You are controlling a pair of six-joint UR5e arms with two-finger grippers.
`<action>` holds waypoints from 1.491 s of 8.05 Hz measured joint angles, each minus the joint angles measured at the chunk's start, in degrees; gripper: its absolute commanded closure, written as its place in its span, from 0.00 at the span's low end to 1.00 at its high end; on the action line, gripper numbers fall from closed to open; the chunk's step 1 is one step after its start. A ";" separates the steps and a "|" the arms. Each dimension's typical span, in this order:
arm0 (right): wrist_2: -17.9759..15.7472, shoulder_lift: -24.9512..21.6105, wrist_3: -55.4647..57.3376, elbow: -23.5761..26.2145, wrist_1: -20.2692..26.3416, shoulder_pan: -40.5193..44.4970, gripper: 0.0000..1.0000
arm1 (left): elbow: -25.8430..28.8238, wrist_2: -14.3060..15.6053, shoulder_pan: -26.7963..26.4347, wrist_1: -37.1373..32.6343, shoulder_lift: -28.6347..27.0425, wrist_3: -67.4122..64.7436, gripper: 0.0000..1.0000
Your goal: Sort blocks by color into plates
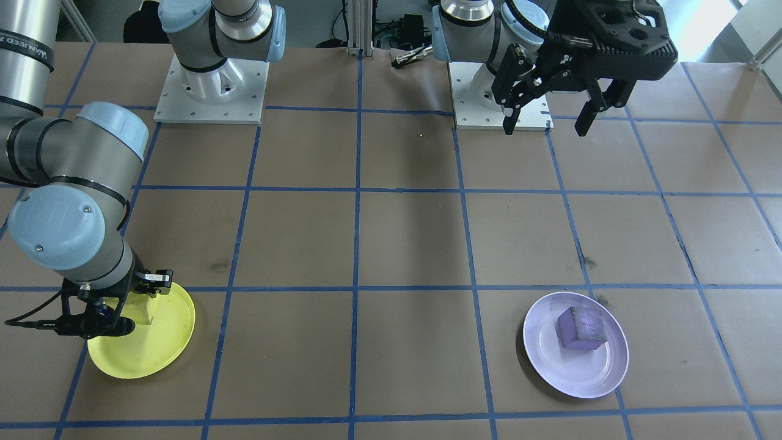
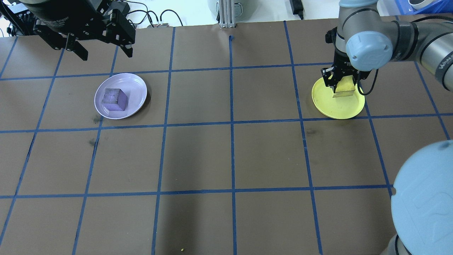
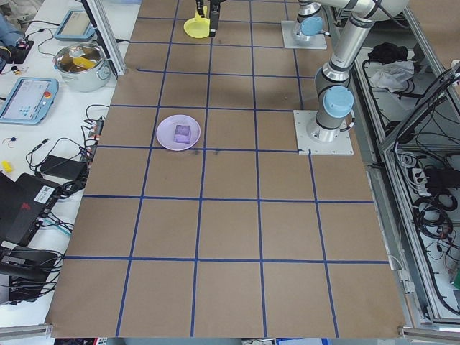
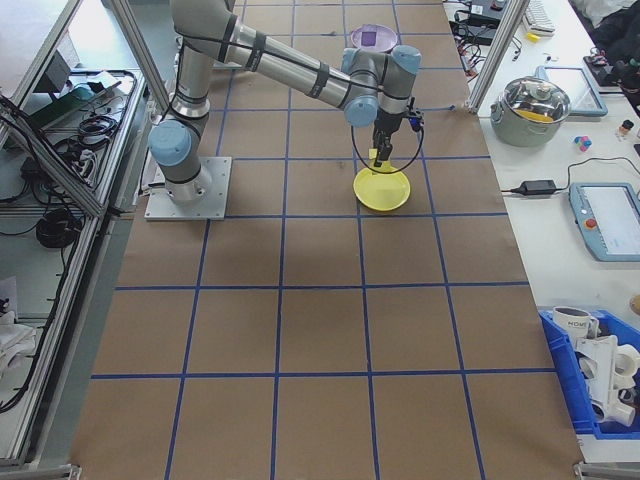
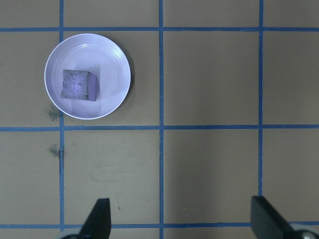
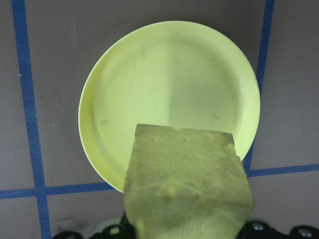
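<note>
- Right tool [image 2: 340, 84] closed on yellow block [image 2: 344, 89], holding it over yellow plate [image 2: 332, 108]; wrist view shows the block [image 6: 187, 184] filling the lower frame with the plate [image 6: 169, 74] beyond it.
- The block hangs clear above the plate, not touching it; in the front view it [image 1: 145, 311] sits over the plate's [image 1: 153, 354] robot-side half, under the tool [image 1: 116, 305].
- Left tool [image 1: 544, 122] wide open, nothing in it, raised near its own base, well apart from both plates; both fingertips show at the bottom of its wrist view, one [image 5: 97, 219] at left.
- Purple block [image 2: 114, 99] rests in lavender plate [image 2: 132, 83], roughly centred; same in front view: block [image 1: 580, 329], plate [image 1: 550, 360].
- Plates lie well apart, towards opposite ends of the bench [image 2: 230, 159], which is brown with a blue tape grid.
- Side views: pot [image 3: 83, 63] and tablet [image 3: 27, 97] on a side table.
</note>
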 measured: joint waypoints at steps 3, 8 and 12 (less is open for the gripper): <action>-0.03 4.26 -1.16 -0.36 -1.73 -0.42 0.00 | 0.00 0.02 0.00 0.00 0.00 0.00 0.00; 1.72 -1.02 -5.91 -0.08 -2.38 -0.56 0.00 | -0.05 -0.06 0.00 0.00 0.01 0.00 0.00; 10.93 -13.54 -0.79 0.18 4.68 0.04 0.00 | 0.02 -0.30 0.07 -0.04 -0.03 -0.04 0.00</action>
